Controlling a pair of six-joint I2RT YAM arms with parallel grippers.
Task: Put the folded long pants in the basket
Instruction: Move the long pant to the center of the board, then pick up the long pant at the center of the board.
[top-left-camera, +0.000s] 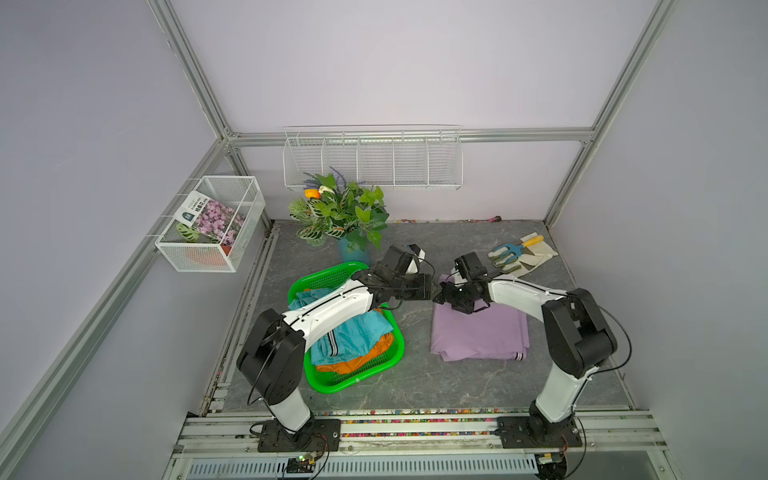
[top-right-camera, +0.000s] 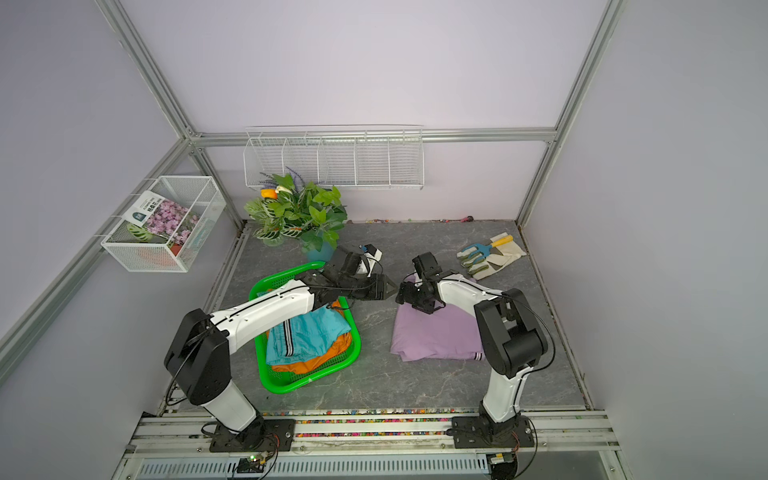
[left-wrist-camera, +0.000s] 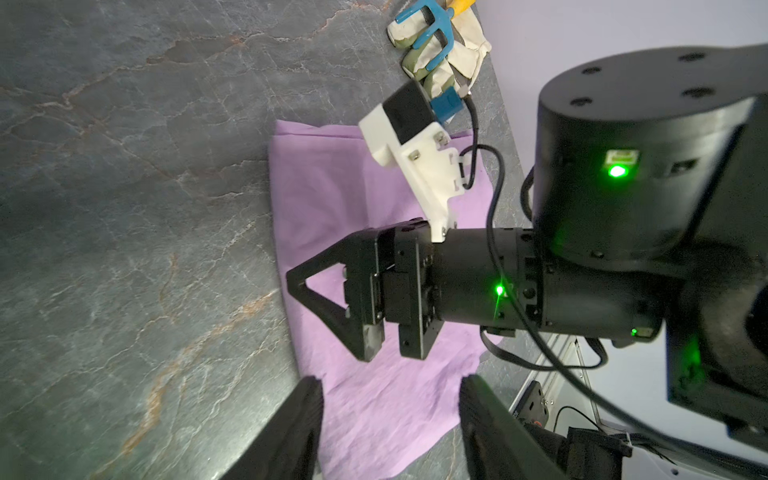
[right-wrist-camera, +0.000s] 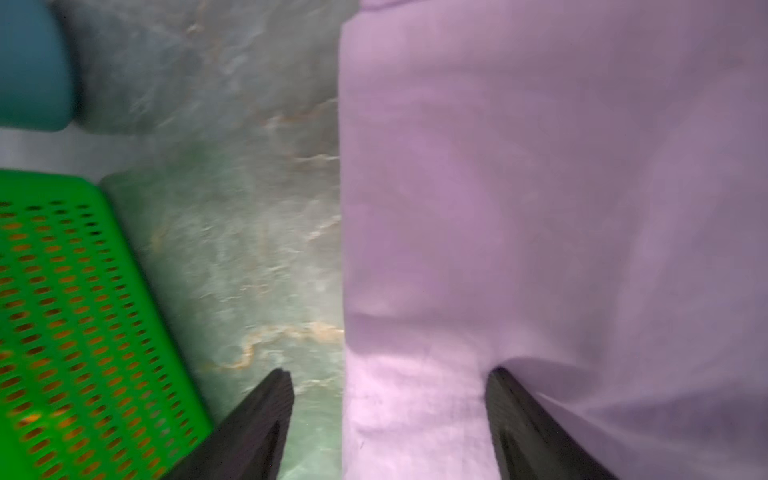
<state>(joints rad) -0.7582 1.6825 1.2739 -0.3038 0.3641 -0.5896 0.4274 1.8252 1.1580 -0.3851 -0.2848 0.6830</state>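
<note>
The green basket (top-left-camera: 355, 376) (top-right-camera: 291, 386) (right-wrist-camera: 83, 291) sits left of centre and holds the teal striped pants (top-left-camera: 353, 332) (top-right-camera: 303, 332) on top of the orange pants (top-left-camera: 353, 365) (top-right-camera: 316, 361). To its right, flat on the table, lie the lavender pants (top-left-camera: 478, 336) (top-right-camera: 436, 336) (left-wrist-camera: 374, 415) (right-wrist-camera: 540, 208). My left gripper (top-left-camera: 433, 291) (top-right-camera: 392, 286) (left-wrist-camera: 390, 382) is open, hovering high over their far left corner. Well below it, my right gripper (top-left-camera: 441, 294) (top-right-camera: 402, 291) (right-wrist-camera: 388, 374) stands open astride the cloth's left edge, gripping nothing.
A potted plant (top-left-camera: 340, 216) in a blue pot (right-wrist-camera: 29, 62) stands behind the basket. Pale gloves with a blue hand rake (top-left-camera: 519, 253) (left-wrist-camera: 432, 41) lie at the back right. A white wire box basket (top-left-camera: 212, 224) and a long wire rack (top-left-camera: 374, 162) hang on the walls.
</note>
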